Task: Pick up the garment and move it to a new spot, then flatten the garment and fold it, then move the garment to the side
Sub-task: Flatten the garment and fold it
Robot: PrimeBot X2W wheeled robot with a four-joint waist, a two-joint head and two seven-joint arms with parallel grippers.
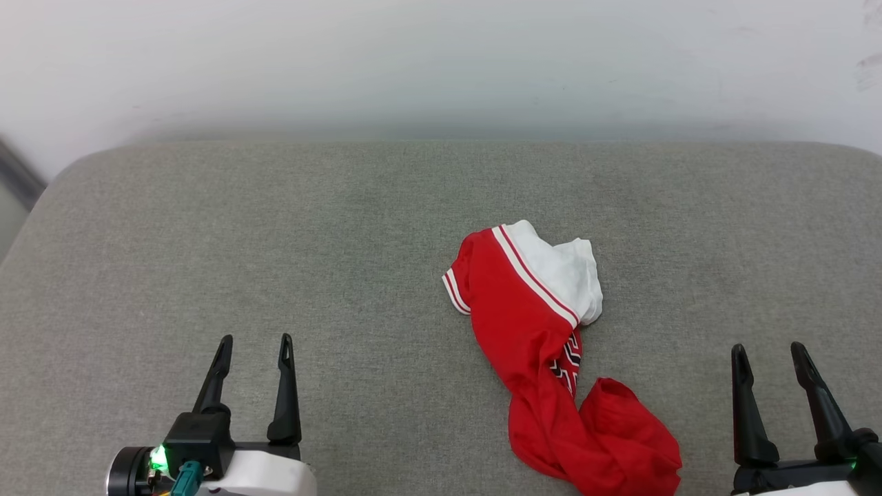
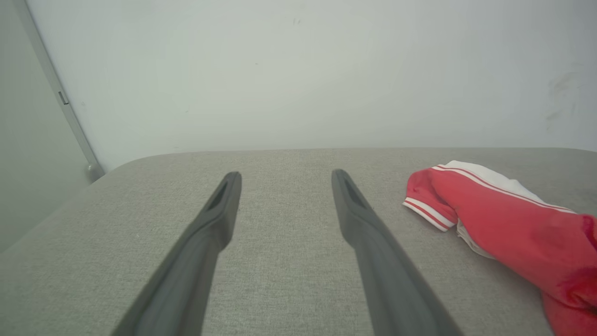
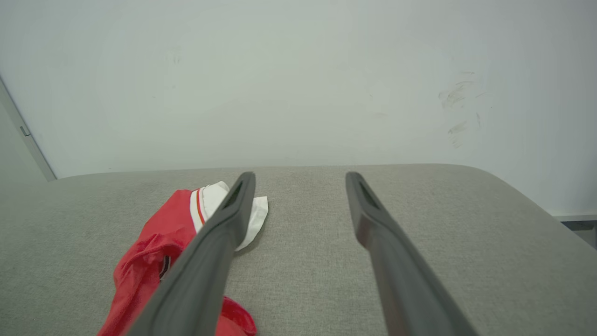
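The crumpled red-and-white jersey T-shirt [image 1: 530, 324] looked like soft, thin cloth, matt and limp, its striped trim a slightly thicker knit, while the wide grey upholstered cushion [image 1: 275, 241] under it was a coarse woven fabric with a dull, faintly fuzzy weave. The long dark fingers of the left gripper [image 1: 255, 339] and right gripper [image 1: 767, 347] looked like smooth matt plastic, and the pale painted wall [image 1: 441, 62] was flat, matt and lightly scuffed

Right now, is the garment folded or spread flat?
Neither: the garment lies crumpled and twisted in a heap on the grey cushion.
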